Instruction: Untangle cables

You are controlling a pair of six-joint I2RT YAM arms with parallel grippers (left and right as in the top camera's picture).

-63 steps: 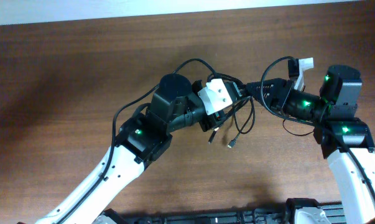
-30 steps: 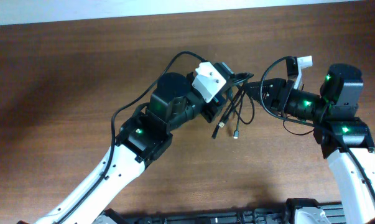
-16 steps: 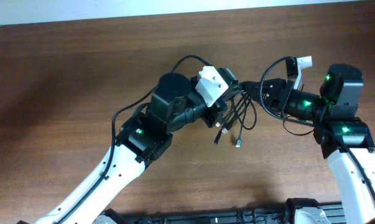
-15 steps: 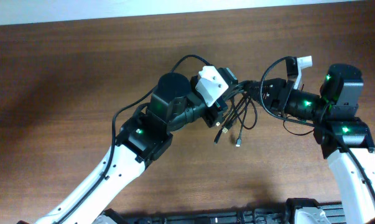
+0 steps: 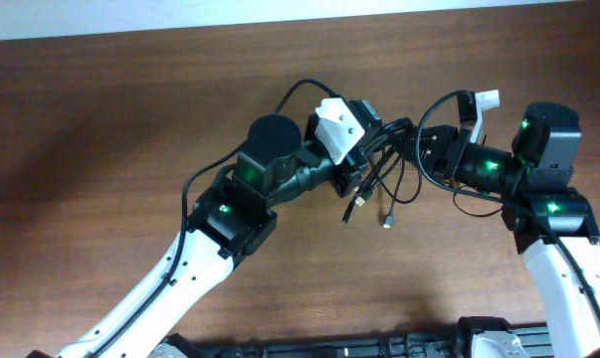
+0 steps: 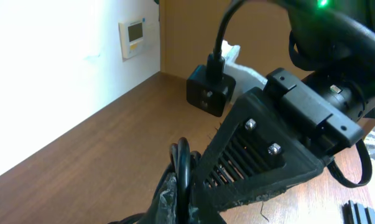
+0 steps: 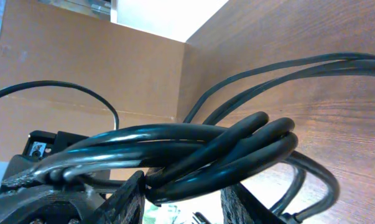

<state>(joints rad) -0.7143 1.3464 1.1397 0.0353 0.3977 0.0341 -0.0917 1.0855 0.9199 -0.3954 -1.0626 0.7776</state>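
A bundle of thin black cables [image 5: 387,159] is held up above the middle of the brown wooden table [image 5: 100,119], stretched between the two arms. From the overhead view the left gripper [image 5: 367,149] is seen reaching in from the near left, and the right gripper [image 5: 420,147] is pointed leftward at it from the right, so that the two are just beside each other with the bundle between them. Loose loops are hung below this meeting point, toward the near side, and two free ends tipped with small plugs [image 5: 389,220] are seen dangling there, close together. In the left wrist view the cords are pinched at the bottom edge between the left fingers [image 6: 166,194], which are pressed fully together on them, while the slotted black finger of the right gripper is seen lying right against the same strands. In the right wrist view several strands are shown twisted around one another into a thick rope, and this rope lies between the right fingers [image 7: 130,198], which are part open and not yet closed on it. Beyond the twist, further strands are fanned out over the tabletop to the right.
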